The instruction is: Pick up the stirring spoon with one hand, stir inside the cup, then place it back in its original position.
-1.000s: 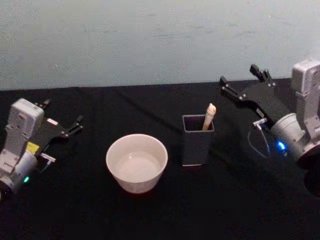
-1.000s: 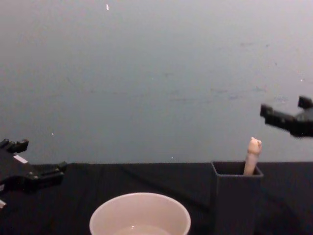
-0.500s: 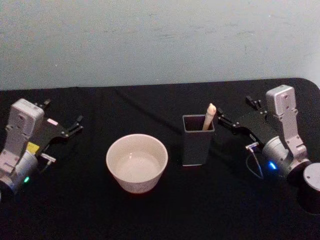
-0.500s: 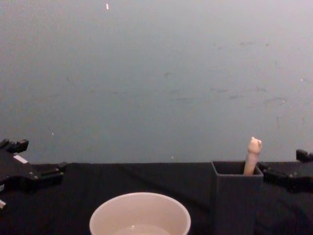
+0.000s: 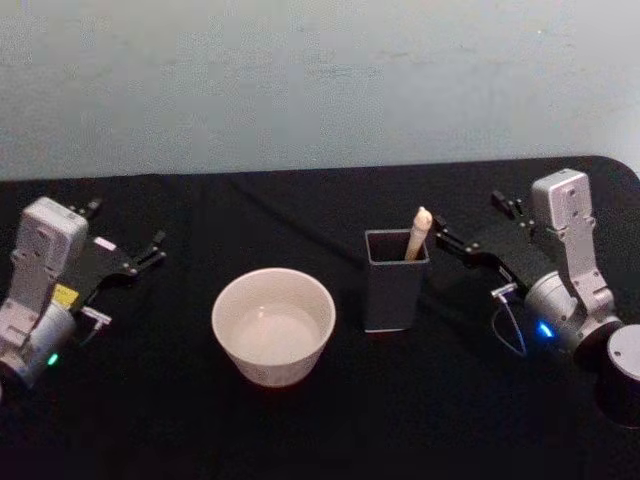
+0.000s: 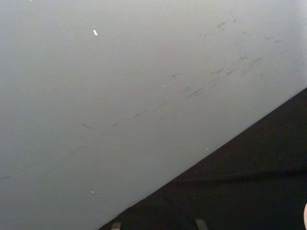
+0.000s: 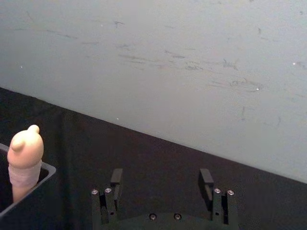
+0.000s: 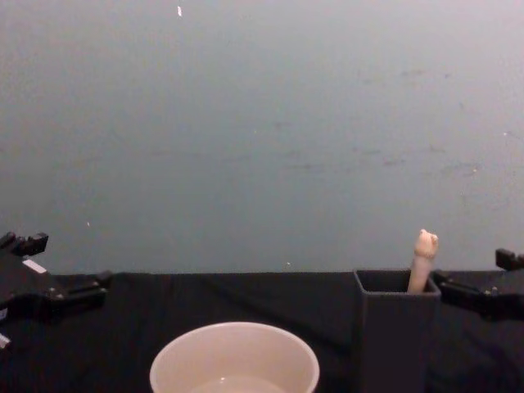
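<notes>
Right tool [image 5: 478, 222] gapes empty beside holder [image 5: 394, 282] (spoon [image 5: 417, 232] inside); cup [image 5: 274, 325] apart.

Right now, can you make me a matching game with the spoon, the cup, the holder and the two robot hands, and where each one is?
Things:
1. spoon
2. cup
3. holder
4. left gripper
5. right gripper

Places:
A. far off on the cup's left side, open, holding nothing
B. standing in the middle of the black table, right of the cup
C. leaning inside the holder, with its beige knob poking out
D. just right of the holder, open, holding nothing
E. between the left gripper and the holder

Pairs: 1-C, 2-E, 3-B, 4-A, 5-D
</notes>
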### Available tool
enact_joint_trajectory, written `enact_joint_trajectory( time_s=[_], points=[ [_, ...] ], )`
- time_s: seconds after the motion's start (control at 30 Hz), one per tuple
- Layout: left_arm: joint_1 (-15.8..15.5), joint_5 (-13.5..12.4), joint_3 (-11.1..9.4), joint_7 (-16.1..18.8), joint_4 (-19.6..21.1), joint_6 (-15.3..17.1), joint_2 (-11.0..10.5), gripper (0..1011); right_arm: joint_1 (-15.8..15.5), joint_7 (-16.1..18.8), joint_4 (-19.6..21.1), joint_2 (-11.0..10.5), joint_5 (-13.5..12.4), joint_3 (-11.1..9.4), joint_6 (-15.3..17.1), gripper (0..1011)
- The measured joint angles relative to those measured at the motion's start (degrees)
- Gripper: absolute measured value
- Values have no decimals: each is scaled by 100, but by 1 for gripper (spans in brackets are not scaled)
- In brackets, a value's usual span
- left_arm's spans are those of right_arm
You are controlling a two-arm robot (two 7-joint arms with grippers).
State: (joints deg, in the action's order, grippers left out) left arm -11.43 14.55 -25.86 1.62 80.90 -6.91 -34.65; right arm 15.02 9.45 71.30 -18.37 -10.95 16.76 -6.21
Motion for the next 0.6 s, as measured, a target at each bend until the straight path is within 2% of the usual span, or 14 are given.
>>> enact_joint_trajectory(
  time_s=[0.6],
  points=[
    [0,0,0,0,0,0,0,1001,-7,11,26,-10,-23,-1,-6,1000]
  ],
)
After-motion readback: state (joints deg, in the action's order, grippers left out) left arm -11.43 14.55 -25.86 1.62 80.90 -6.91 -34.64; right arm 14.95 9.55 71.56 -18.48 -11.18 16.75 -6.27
